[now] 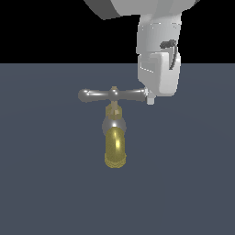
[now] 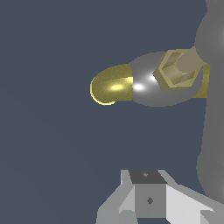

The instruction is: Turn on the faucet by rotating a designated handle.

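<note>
Exterior view, tool (image 1: 150,98) touching handle (image 1: 112,94) end, faucet (image 1: 114,137) below

Flat dark slate-blue counter (image 1: 46,183) filling lower part of exterior view, uniform matte surface, plain black backdrop (image 1: 46,27) above a straight horizon line, same slate-blue counter (image 2: 43,153) spanning the wrist view, unmarked

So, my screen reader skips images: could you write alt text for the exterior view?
A white robot gripper meets the exterior view's right end of a grey crossbar handle atop a small faucet with a brass spout, on a dark grey floor.
</note>
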Robot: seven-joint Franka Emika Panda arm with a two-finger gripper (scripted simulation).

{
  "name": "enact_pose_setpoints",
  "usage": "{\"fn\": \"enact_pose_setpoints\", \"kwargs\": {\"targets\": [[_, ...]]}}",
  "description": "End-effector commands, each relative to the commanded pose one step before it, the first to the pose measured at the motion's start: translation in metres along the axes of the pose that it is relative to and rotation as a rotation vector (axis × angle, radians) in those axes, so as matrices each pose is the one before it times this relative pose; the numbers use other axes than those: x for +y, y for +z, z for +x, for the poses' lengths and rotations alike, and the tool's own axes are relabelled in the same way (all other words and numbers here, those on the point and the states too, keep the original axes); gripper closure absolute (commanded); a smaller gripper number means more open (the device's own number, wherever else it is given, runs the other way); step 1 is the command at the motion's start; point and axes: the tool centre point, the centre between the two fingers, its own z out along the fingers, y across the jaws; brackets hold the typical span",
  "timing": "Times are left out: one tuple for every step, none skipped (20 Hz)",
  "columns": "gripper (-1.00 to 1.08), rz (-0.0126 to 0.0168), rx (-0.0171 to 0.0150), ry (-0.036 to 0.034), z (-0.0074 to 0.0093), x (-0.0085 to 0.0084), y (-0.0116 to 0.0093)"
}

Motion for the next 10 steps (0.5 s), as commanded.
{"fn": "enact_pose_setpoints", "kwargs": {"targets": [[1.08,-0.00018,0.00061,-0.00904,0.00044,0.00132,0.00152],[1.08,0.00005,0.00010,-0.00138,0.00013,0.00019,0.00023],[1.08,0.00000,0.00000,0.00000,-0.00016,0.00001,0.00007],[1.08,0.00000,0.00000,0.00000,0.00000,0.00000,0.00000],[1.08,0.00000,0.00000,0.00000,0.00000,0.00000,0.00000],[1.08,0.00000,0.00000,0.00000,0.00000,0.00000,0.00000],[1.08,0.00000,0.00000,0.00000,0.00024,-0.00008,-0.00011],[1.08,0.00000,0.00000,0.00000,-0.00036,0.00267,0.00001],[1.08,0.00000,0.00000,0.00000,-0.00036,0.00268,0.00001],[1.08,0.00000,0.00000,0.00000,-0.00036,0.00268,0.00001]]}}
